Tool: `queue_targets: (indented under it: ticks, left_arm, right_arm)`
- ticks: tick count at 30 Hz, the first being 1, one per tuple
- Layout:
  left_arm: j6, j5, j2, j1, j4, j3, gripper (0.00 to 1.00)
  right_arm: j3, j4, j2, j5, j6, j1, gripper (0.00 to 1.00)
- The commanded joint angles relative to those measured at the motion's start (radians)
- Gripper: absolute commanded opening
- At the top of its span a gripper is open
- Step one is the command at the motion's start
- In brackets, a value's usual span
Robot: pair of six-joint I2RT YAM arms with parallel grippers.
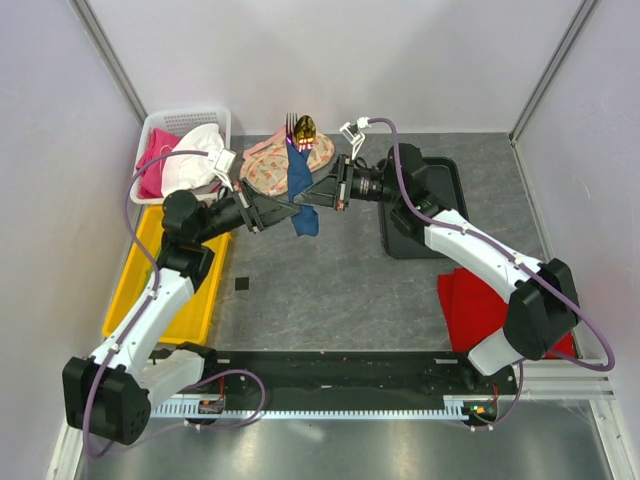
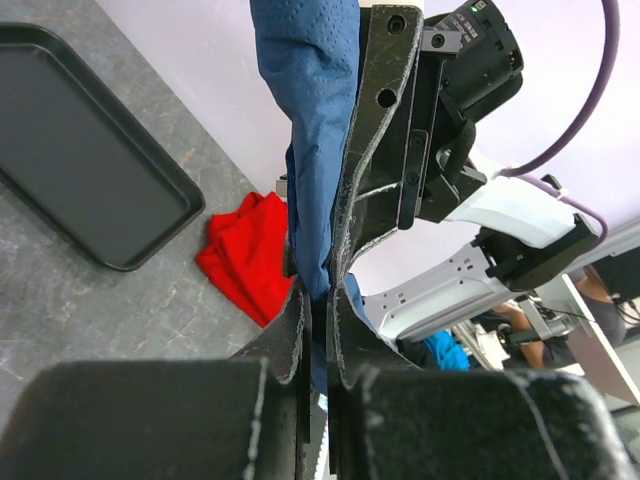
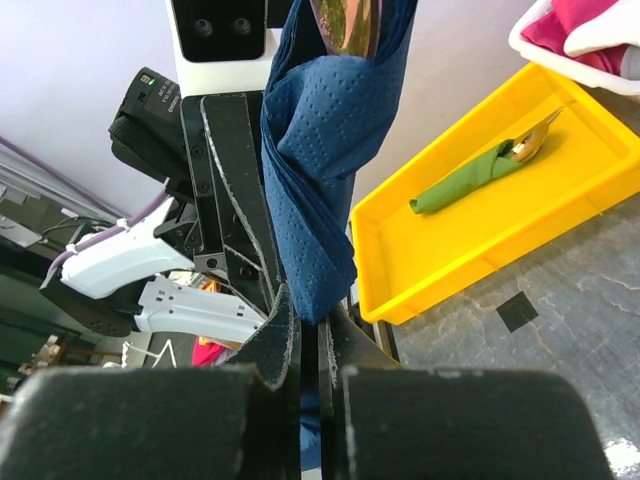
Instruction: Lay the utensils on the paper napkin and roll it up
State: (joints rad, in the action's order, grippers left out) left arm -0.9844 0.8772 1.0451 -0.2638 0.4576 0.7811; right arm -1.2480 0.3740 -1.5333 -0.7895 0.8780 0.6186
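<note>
The paper napkin (image 1: 300,190) is rolled into a dark blue bundle and held upright above the table. The utensils' gold heads (image 1: 303,128) stick out of its top; their handles are hidden inside. My left gripper (image 1: 288,207) comes in from the left and my right gripper (image 1: 306,197) from the right, and both are shut on the roll. In the left wrist view the napkin (image 2: 312,130) runs down into the left gripper (image 2: 322,305). In the right wrist view the napkin (image 3: 325,170) enters the right gripper (image 3: 322,320), with a gold head (image 3: 345,20) above.
Peach floral fabric (image 1: 270,165) lies behind the roll. A white basket (image 1: 160,122) of cloths stands at the back left. The yellow tray (image 3: 540,215) at the left holds a green rolled napkin (image 3: 465,180). A black tray (image 1: 400,238) and a red cloth (image 1: 478,305) are at the right.
</note>
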Motion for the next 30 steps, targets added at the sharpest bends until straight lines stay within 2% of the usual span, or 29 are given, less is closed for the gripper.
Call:
queue_targets:
  ticks: [1, 5, 8, 9, 14, 15, 17, 20, 23, 24, 30]
  left_arm:
    - [0.127, 0.003, -0.053, -0.015, -0.111, 0.03, 0.02]
    - [0.17, 0.035, -0.074, -0.002, -0.149, 0.006, 0.02]
    - [0.178, 0.048, -0.077, -0.002, -0.162, -0.013, 0.02]
    - [0.173, 0.055, -0.079, 0.0, -0.151, -0.023, 0.02]
    - [0.171, 0.101, -0.069, -0.002, -0.126, -0.031, 0.02]
    - [0.17, 0.103, -0.069, -0.002, -0.125, -0.034, 0.02]
    - [0.165, 0.109, -0.072, -0.002, -0.12, -0.039, 0.02]
    - [0.165, 0.115, -0.071, -0.002, -0.119, -0.045, 0.02]
    - [0.162, 0.115, -0.068, -0.002, -0.117, -0.045, 0.02]
    - [0.158, 0.114, -0.068, -0.002, -0.117, -0.045, 0.02]
    - [0.141, 0.1, -0.059, 0.0, -0.125, -0.028, 0.02]
  right_arm:
    - [-0.033, 0.071, 0.012, -0.011, -0.016, 0.015, 0.0]
    - [-0.033, 0.078, 0.007, -0.016, -0.008, 0.015, 0.03]
    - [-0.034, 0.082, 0.006, -0.016, -0.001, 0.016, 0.16]
    - [-0.036, 0.083, 0.005, -0.016, 0.001, 0.017, 0.24]
    - [-0.047, 0.095, 0.002, -0.016, 0.013, 0.017, 0.36]
    - [-0.048, 0.095, 0.002, -0.016, 0.013, 0.017, 0.41]
    - [-0.054, 0.095, -0.001, -0.016, 0.016, 0.015, 0.42]
    - [-0.057, 0.098, -0.002, -0.02, 0.015, 0.013, 0.3]
    - [-0.054, 0.101, -0.002, -0.02, 0.01, 0.015, 0.03]
    - [-0.054, 0.098, -0.002, -0.019, 0.007, 0.015, 0.0]
    - [-0.053, 0.086, 0.001, -0.013, -0.005, 0.015, 0.0]
